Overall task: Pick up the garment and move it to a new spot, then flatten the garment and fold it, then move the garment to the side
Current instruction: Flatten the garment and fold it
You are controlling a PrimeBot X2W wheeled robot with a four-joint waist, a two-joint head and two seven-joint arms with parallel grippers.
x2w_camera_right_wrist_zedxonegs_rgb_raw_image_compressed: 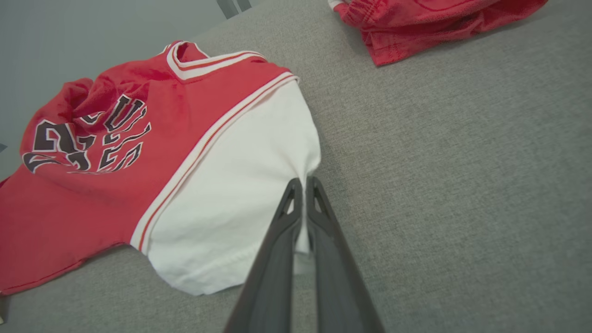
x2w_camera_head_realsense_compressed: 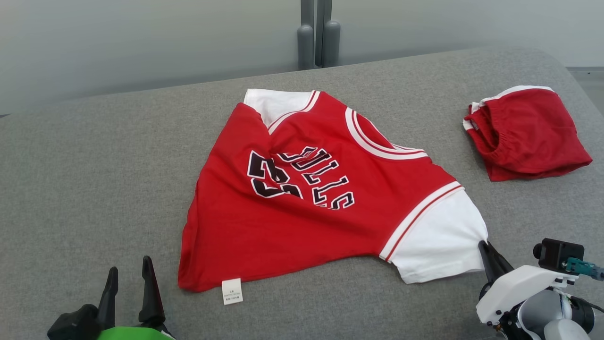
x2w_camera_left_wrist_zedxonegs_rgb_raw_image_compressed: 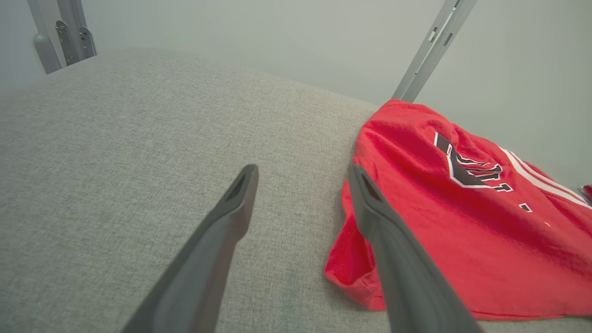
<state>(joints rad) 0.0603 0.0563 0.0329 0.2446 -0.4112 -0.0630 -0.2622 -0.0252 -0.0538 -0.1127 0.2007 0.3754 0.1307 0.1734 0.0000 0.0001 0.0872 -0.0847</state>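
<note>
The jersey [x2w_camera_head_realsense_compressed: 302,212] lies in the middle of the grey padded surface [x2w_camera_head_realsense_compressed: 94,165], chest side up, with creases across the printed letters and its hem on the near left. The right gripper [x2w_camera_head_realsense_compressed: 486,250] is clenched on the outer edge of the white sleeve [x2w_camera_head_realsense_compressed: 439,241] at the near right. In the right wrist view only a thin strip of cloth sits between the two fingers. The left gripper [x2w_camera_head_realsense_compressed: 130,264] is released, with fingers wide apart, just beside the near left corner of the hem and not touching it.

The main risk, I think, is the small bite. If the arm lifts fast, the weight of the whole jersey can pull the sleeve edge out of the fingers. A lift from one sleeve alone can also let the body hang and bunch, which makes the flattening harder. The red shorts [x2w_camera_head_realsense_compressed: 524,132] lie at the far right, well apart, but a careless move in that direction could drag the jersey over them.
</note>
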